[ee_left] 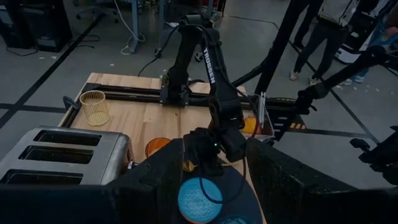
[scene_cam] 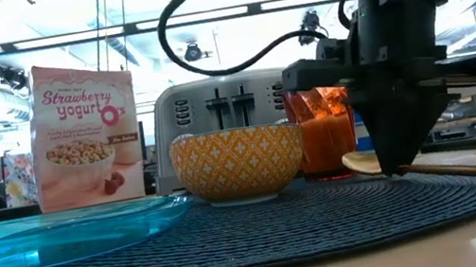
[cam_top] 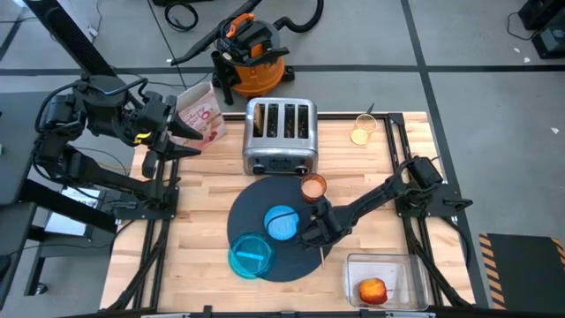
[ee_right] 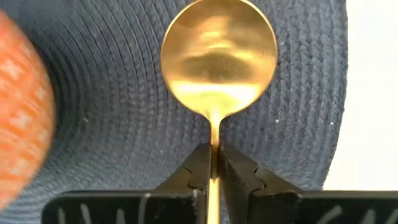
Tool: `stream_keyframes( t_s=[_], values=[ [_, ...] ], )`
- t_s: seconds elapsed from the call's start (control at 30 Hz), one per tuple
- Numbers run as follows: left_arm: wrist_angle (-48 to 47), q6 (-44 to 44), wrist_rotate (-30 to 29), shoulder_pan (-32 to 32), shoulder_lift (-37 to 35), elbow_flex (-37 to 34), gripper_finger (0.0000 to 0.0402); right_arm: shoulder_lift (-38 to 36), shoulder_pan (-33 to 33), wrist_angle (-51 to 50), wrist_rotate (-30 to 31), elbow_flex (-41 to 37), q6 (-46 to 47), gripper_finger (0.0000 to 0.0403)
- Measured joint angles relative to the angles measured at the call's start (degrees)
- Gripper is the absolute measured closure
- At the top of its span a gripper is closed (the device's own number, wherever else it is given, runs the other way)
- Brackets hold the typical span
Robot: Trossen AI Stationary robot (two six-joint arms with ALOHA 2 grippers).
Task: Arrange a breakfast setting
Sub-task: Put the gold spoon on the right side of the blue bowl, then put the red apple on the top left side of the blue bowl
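Right wrist view: pincer (ee_right: 212,163) pinching the gold spoon (ee_right: 217,59) by its handle, bowl lying on the dark mat (ee_right: 112,99).

Nearest on the bench (cam_top: 203,190) sit a clear tub with the red apple (cam_top: 372,290) and the blue plate (cam_top: 251,256) at the mat's near-left edge. Mid-mat stands the small bowl (cam_top: 282,223), with the right pincer (cam_top: 311,237) and spoon just to its right. Farther back are the copper cup (cam_top: 313,186), then the toaster (cam_top: 281,135). At far left the left pincer (cam_top: 181,139) hovers spread beside the cereal box (cam_top: 201,112).
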Motion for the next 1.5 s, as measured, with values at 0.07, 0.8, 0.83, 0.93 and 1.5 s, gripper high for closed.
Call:
stream_keyframes(
  t_s=[0.07,0.8,0.83,0.93,1.5],
  values=[
    [0.0,0.1,0.0,0.0,0.0,0.0,0.0219,0.0,-0.2,-0.1,0.1,0.0,1.1,0.0375],
    [-0.3,-0.1,0.0,0.0,0.0,0.0,0.0219,0.4,-2.3,-0.2,1.0,0.0,0.9,0.0337],
    [-0.2,-0.1,0.0,0.0,0.0,0.0,0.0219,0.4,-2.3,-0.2,1.0,0.0,0.8,0.0333],
    [-0.2,-0.1,0.0,0.0,0.0,0.0,0.0219,0.4,-2.3,-0.3,1.0,0.0,0.8,0.0322],
    [0.5,-1.3,0.0,-6.7,0.0,0.0,0.0219,-10.2,1.0,-1.0,2.0,0.0,-0.8,0.0312]
  ],
)
